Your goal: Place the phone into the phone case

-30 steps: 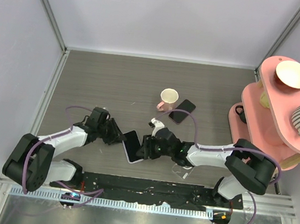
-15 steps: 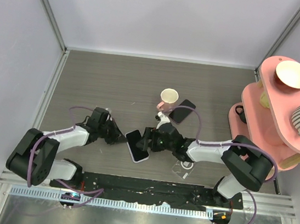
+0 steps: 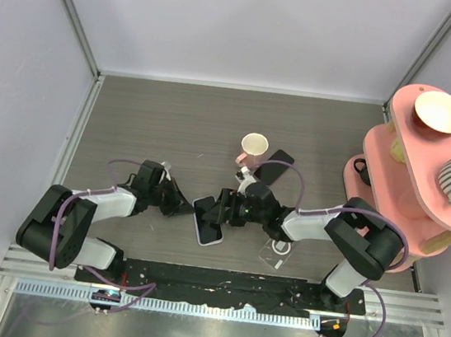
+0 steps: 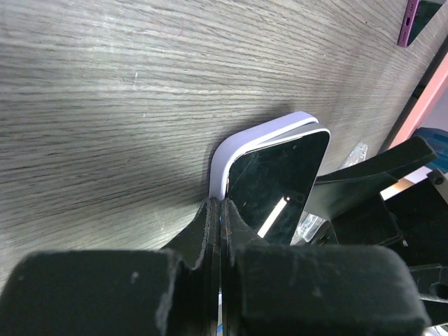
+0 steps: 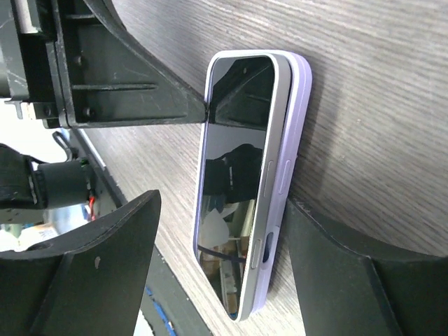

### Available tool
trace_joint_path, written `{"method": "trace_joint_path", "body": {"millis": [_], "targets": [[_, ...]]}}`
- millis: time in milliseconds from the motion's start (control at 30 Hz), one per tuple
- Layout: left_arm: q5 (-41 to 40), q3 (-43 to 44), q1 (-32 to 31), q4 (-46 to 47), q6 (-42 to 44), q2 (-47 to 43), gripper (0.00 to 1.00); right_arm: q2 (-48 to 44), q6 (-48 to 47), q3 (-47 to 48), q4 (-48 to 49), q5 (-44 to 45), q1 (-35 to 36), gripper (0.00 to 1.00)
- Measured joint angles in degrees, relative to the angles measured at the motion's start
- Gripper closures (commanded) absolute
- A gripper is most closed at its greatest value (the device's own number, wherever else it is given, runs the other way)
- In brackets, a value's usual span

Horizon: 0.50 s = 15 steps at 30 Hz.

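The phone (image 3: pixel 209 220), dark-screened with a silver frame, lies on the table in the lilac phone case (image 5: pixel 297 133); its silver side shows above the case's rim. My left gripper (image 3: pixel 190 207) is shut with nothing between its fingers, and its tip (image 4: pixel 218 203) touches the phone's near corner (image 4: pixel 280 175). My right gripper (image 3: pixel 219 210) is open. In the right wrist view its fingers (image 5: pixel 105 259) stand on either side of the phone (image 5: pixel 238 175), the right one close against the case.
A pink cup (image 3: pixel 252 147) and a second dark phone (image 3: pixel 274 167) lie just behind the right arm. A clear plastic piece (image 3: pixel 276 254) is near the front edge. A pink rack (image 3: pixel 413 168) with a bowl and a mug stands at the right.
The left gripper has shut and now rests its tip on the phone's corner. The right gripper has opened wider around the phone. Both arms moved slightly toward the back.
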Motion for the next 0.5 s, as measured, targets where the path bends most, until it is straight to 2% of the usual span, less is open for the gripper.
{"method": "trace_joint_path", "body": {"millis": [200,500], "targets": [[0.72,-0.07,0.00,1.25,0.00,0.68,1.00,0.72,3.19,-2.64,5.20,-4.33,-1.53,0.35],[1.01,-1.05,0.00,3.28,-0.22,0.68,1.00,5.92,9.57,-6.67,18.53,-9.46,-3.04,0.50]]}}
